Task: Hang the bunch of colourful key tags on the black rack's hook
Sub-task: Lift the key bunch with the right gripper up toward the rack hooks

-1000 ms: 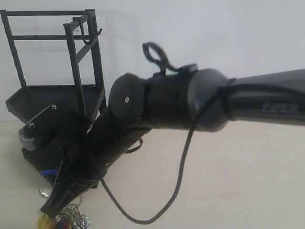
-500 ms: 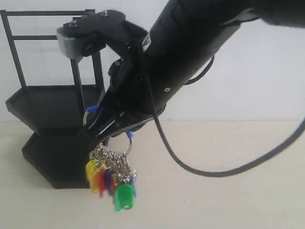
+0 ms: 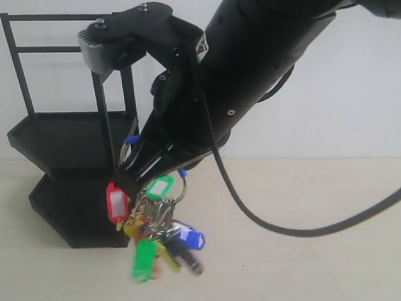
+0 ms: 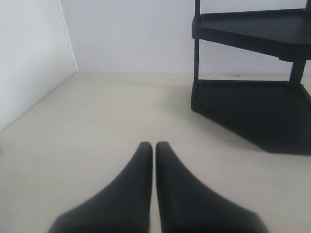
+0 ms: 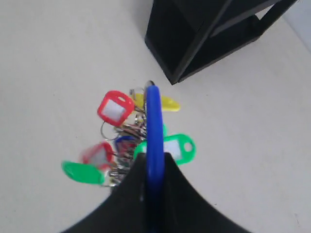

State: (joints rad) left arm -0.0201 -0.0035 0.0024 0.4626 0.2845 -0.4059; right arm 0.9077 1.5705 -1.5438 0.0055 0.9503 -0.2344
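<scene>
The pale counter (image 3: pixel 301 251) carries the black rack (image 3: pixel 62 135) at its left; the right arm (image 3: pixel 250 69) reaches across in front of the rack; the colourful key tag bunch (image 3: pixel 156 232) dangles above the counter, before the rack's lower tray; the right fingers (image 5: pixel 129 194) pinch its blue loop (image 5: pixel 153 116); the left fingers (image 4: pixel 138 170) press together, empty.

The right arm (image 3: pixel 250 69) is a bulky, rounded, matte black casing. At eleven o'clock in the exterior view, a grey bracket (image 3: pixel 103 47) carries two silver screws (image 3: pixel 145 6). A thin black cable (image 3: pixel 294 231) loops at five o'clock. The left tool (image 4: pixel 153 144) has smooth black fingers (image 4: pixel 131 184) tapering to rounded tips.
</scene>
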